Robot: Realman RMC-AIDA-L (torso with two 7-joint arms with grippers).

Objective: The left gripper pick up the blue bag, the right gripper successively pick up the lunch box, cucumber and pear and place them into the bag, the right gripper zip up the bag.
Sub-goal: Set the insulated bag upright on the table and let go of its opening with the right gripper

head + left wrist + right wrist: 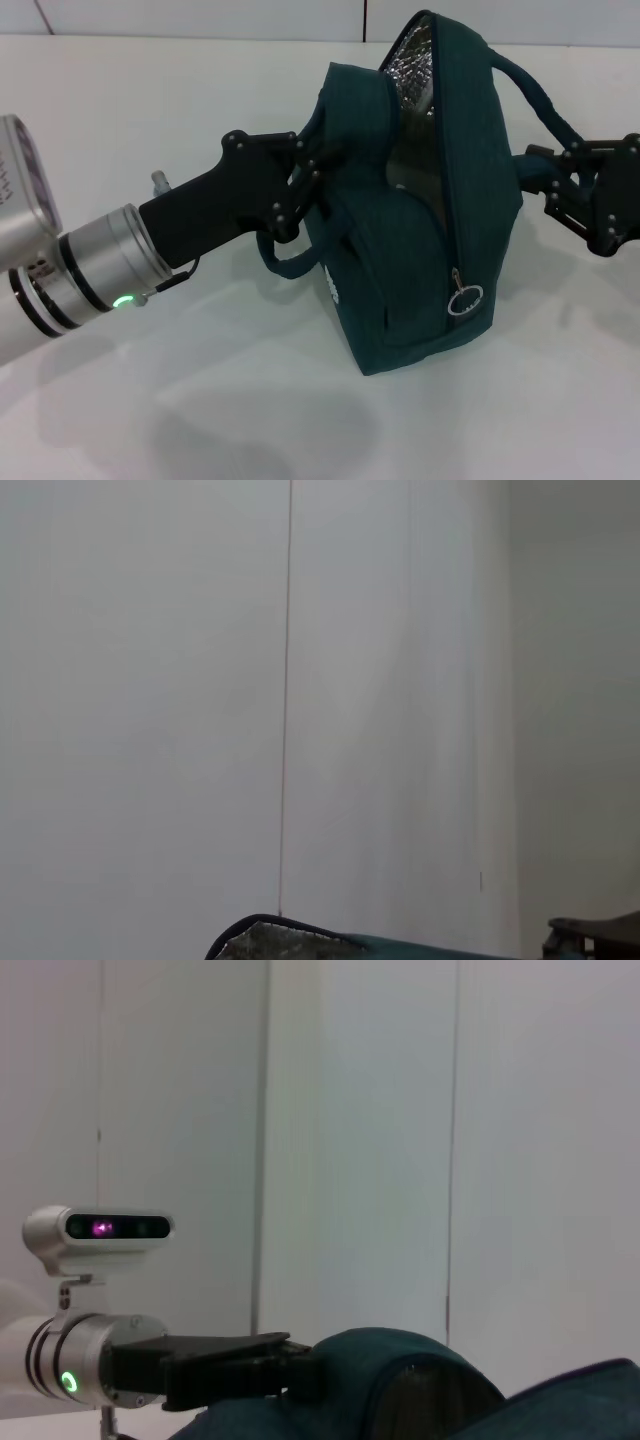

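Now the left claw [300,185] is clamped on the blue bag's [410,230] side, holding it up off the white surface [200,400] w/ the mouth open for loading. Right claw [560,190] sits by a handle; can't tell its grip.

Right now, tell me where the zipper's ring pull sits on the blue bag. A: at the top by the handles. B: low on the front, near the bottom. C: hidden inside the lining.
B: the silver ring pull hangs low on the blue bag, the opening above it unzipped.
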